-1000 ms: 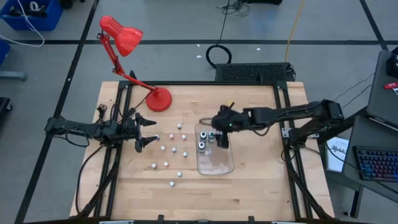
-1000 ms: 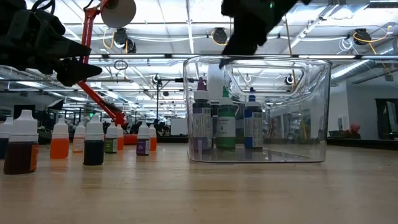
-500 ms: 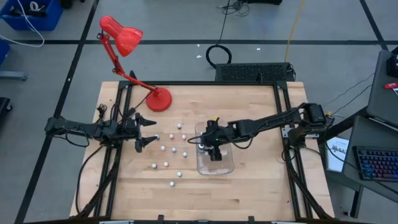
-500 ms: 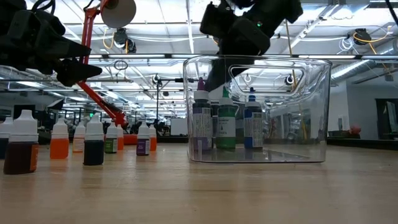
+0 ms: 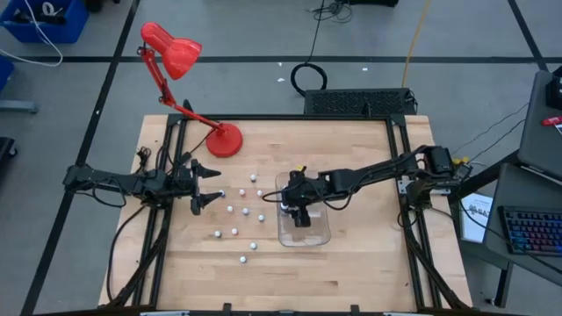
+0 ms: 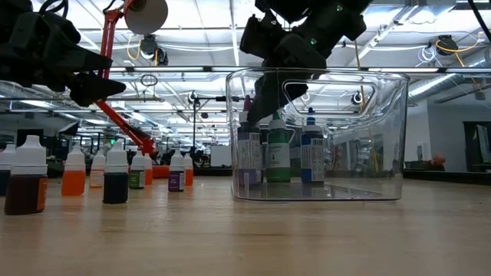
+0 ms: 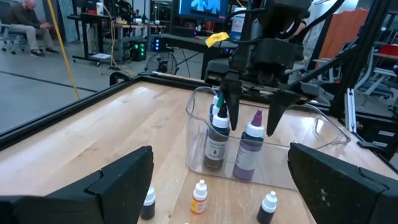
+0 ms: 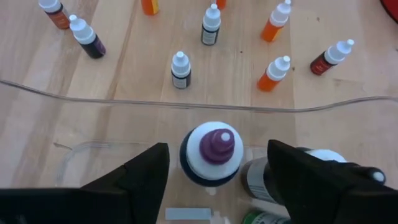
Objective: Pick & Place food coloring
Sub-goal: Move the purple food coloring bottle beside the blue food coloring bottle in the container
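Right gripper (image 7: 252, 102) reaches down into the clear tray (image 5: 316, 235) near the middle of the table (image 5: 351, 263); its two fingers (image 8: 134, 171) stand apart on either side of the purple-tipped bottle (image 8: 212, 154), with a gap visible on both sides, so the jaws straddle the cap without gripping it. From the left wrist view the fingers hang just above the shoulders of the bottles, one finger partly masking the green-topped bottle (image 7: 217, 140) behind it. The tray holds the four larger food coloring bottles (image 6: 278, 153), upright and close together at the end of the tray nearer the left arm; in the high view the right arm covers most of them, and in the right wrist view the second and third bottles are cut off at the frame edge, only a white shoulder and a sliver of green showing. Labels cannot be read in any view. The small dropper bottles (image 5: 235, 209) stand scattered on the wood between the tray and the left arm, all upright; their tip colours are hard to make out from above, while the low view shows brown, orange and dark ones (image 6: 115, 178) in a row. Left gripper (image 5: 209, 184) hovers at the left edge of the table, jaws spread wide, nothing between them. A red desk lamp (image 5: 180, 61) stands at the far left corner.
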